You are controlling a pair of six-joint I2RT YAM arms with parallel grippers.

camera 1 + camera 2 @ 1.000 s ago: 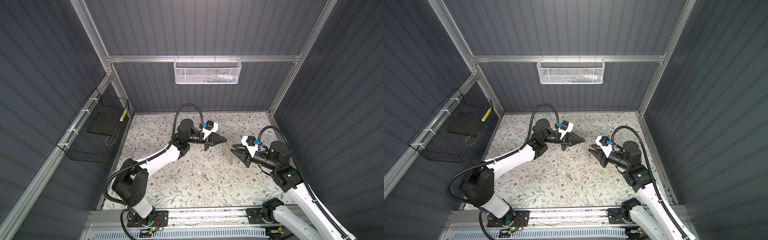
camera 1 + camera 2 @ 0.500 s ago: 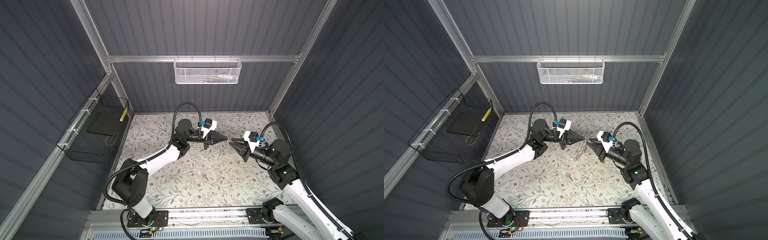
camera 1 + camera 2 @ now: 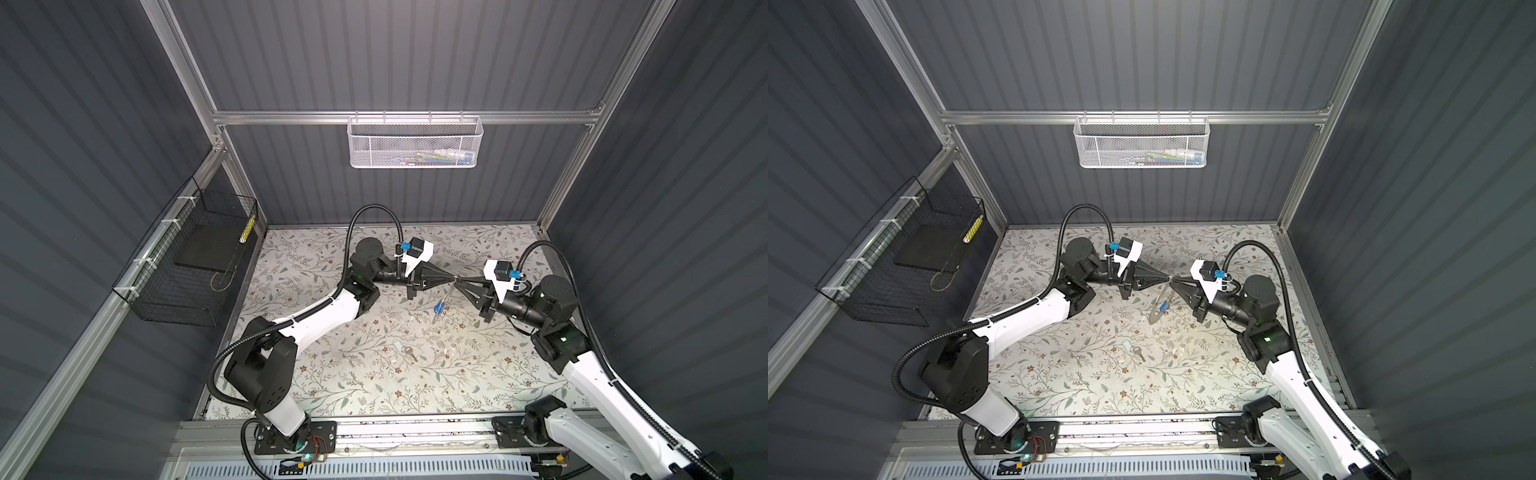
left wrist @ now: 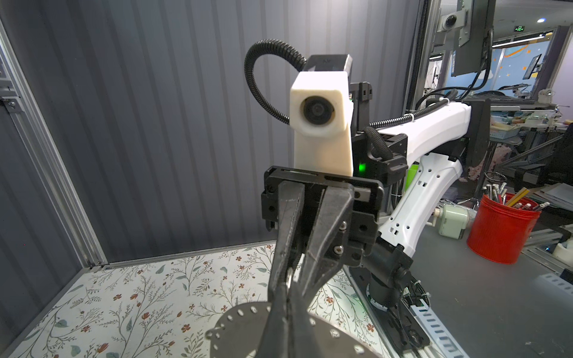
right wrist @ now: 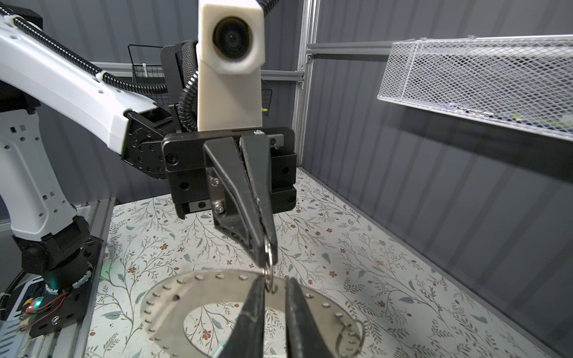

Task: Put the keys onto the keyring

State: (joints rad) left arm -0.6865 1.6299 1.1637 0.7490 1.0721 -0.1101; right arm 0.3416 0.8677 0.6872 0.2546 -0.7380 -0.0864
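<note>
You have the black wire basket point(image 3: 187, 266) on the side wall at 9 o'clock of the floral-patterned worktop point(image 3: 332, 374).

Next, your left hand point(image 3: 451, 277) extends from 9 o'clock, its tips above the worktop at about 1 o'clock of its middle. Its jaws are clamped tight on a small silver wire split ring point(image 5: 270, 263). The right wrist view shows that ring hooked at the rim of the large flat grey metal keyring point(image 5: 164, 307), among the tiny holes there.

The keyring hangs from that small ring, tilted and clear of the worktop. In both top views its low edge points toward 7 o'clock. The silver key with the bright blue plastic head point(image 3: 439, 308) hangs against the keyring, off the worktop. You cannot make out from above how it is fastened. A second small wire loop point(image 5: 350, 338) sits on the keyring's rim, apart from the gripped one.

The silver key with the whitish head point(image 3: 405, 350) lies flat on the worktop, alone, at 7 o'clock from the keyring and apart from it.

Your right hand point(image 3: 459, 284) extends from 3 o'clock, tip to tip with the left hand. Its fingers point(image 5: 252, 313) stand slightly apart, one on each side of the gripped split ring at the keyring's rim, with a narrow gap showing. Whether either finger touches the ring cannot be told.
</note>
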